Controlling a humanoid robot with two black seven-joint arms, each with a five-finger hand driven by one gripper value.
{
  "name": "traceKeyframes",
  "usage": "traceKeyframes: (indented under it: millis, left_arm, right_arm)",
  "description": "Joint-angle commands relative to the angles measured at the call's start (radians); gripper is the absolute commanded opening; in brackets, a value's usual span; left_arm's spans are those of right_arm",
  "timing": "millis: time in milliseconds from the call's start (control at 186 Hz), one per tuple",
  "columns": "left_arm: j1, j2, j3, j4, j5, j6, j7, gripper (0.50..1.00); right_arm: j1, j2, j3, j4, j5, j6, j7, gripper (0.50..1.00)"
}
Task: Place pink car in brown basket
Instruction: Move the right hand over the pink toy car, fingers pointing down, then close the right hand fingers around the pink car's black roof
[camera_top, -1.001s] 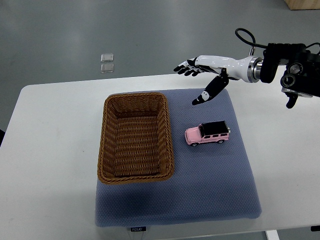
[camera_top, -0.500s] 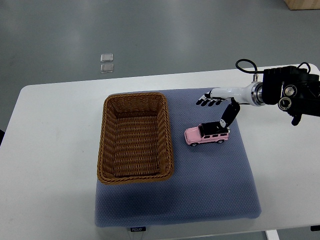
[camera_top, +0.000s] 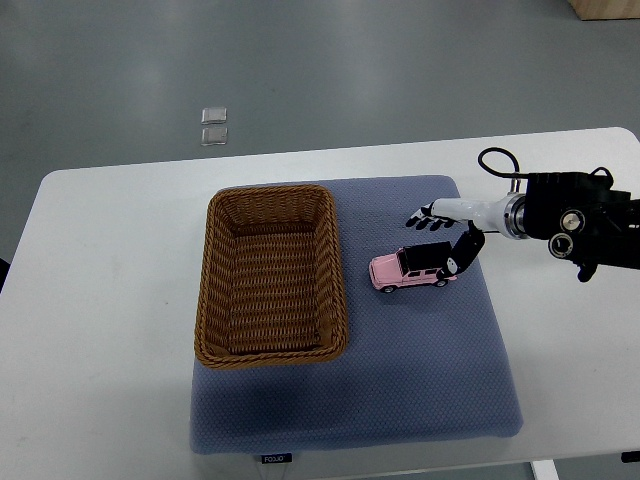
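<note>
On the mat (camera_top: 420, 380): one pink car (camera_top: 414, 268) (one brown basket (camera_top: 272, 273) beside).

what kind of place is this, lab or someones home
Most likely a robot lab or test room: a plain white table on a bare grey floor, with a blue mat staged under a brown basket and pink car.

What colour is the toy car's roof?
Black, over a pink body; the car shows clearly in the top view.

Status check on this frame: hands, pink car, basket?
Right hand open, fingers spread over the pink car's rear end, no grasp yet. Left hand out of view. Car upright on blue mat, right of the empty brown basket. Path to basket unobstructed.
</note>
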Motion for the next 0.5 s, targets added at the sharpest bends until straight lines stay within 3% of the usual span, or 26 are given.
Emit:
traceKeyframes:
  millis: [0,495]
  left_arm:
    - [0.000,0.000,0.000,0.000,0.000,0.000,0.000,1.000]
    - [0.000,0.000,0.000,0.000,0.000,0.000,0.000,1.000]
  right_arm:
    - [-0.005,0.006,0.000,-0.001,-0.055,0.001,0.003,0.866]
    - [-0.005,0.040,-0.038,-0.004,-0.276,0.015,0.007,0.852]
